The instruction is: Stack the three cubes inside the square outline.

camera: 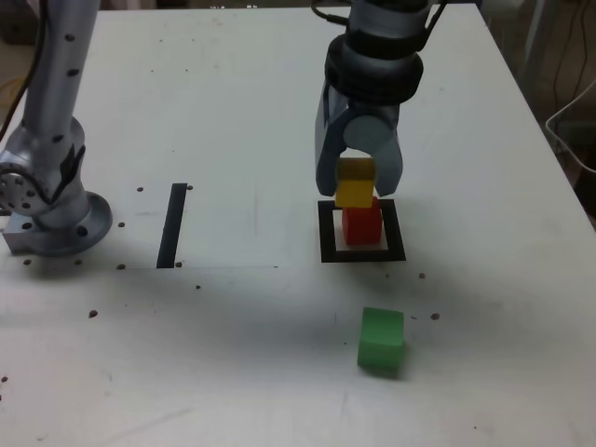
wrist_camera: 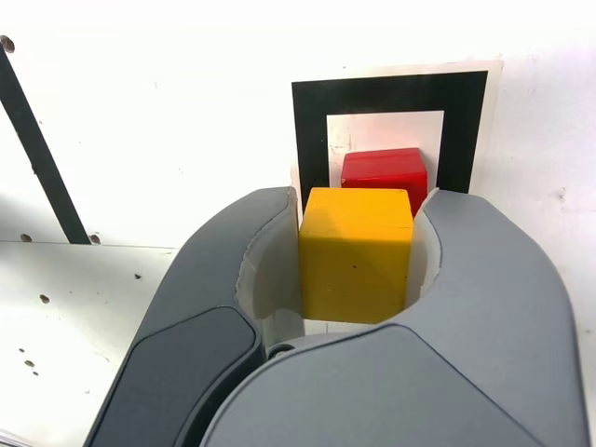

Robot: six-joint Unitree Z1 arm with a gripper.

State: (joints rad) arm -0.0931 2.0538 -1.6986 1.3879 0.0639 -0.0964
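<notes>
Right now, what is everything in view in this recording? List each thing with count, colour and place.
red cube: 1, red, inside the square outline
yellow cube: 1, yellow, over the red cube, between the claw's fingers
green cube: 1, green, on the table, nearer the camera than the outline
square outline: 1, black with white centre, mid-table
black strip: 1, black, exterior view's left of the outline
table: 1, white, speckled
arm base: 1, grey, exterior view's left
claw: 1, grey, shut on the yellow cube
</notes>
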